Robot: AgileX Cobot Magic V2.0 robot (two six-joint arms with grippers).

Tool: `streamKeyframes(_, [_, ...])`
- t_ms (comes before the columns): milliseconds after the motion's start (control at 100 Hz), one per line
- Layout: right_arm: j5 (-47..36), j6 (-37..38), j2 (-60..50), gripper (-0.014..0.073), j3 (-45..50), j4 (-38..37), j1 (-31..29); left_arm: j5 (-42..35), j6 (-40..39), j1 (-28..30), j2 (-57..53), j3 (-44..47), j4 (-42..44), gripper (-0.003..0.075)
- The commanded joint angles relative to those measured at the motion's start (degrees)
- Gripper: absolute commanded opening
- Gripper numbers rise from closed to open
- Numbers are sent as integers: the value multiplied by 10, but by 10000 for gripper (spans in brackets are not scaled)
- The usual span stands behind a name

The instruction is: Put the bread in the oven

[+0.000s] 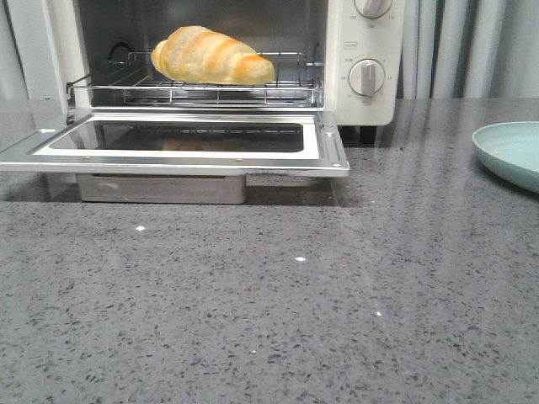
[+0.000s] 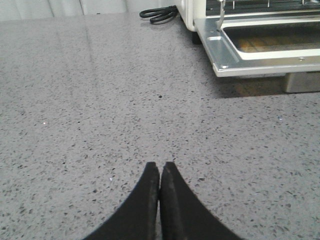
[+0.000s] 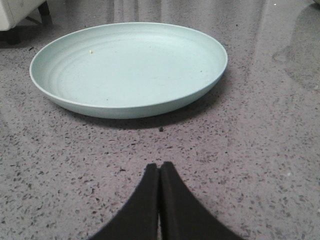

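The golden-yellow bread (image 1: 213, 56) lies on the wire rack (image 1: 194, 88) inside the cream-white oven (image 1: 365, 63), whose glass door (image 1: 177, 139) hangs open and flat. In the left wrist view the oven door (image 2: 270, 47) shows off to one side. My left gripper (image 2: 160, 165) is shut and empty over bare countertop, well away from the oven. My right gripper (image 3: 160, 166) is shut too, with nothing in it, a short way from the plate. Neither gripper appears in the front view.
A pale green plate (image 3: 127, 67) sits empty on the grey speckled counter; its rim (image 1: 509, 156) shows at the right edge of the front view. A coiled black cord (image 2: 159, 14) lies beside the oven. A metal crumb tray (image 1: 160, 188) sits under the open door.
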Motion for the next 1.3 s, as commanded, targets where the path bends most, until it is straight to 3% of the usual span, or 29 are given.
streamKeyframes(0, [-15, 0, -12, -75, 15, 0, -2, -38, 1, 8, -16, 13, -1, -22])
streamKeyframes(1290, [-15, 0, -12, -75, 15, 0, -2, -37, -30, 15, -16, 13, -15, -22])
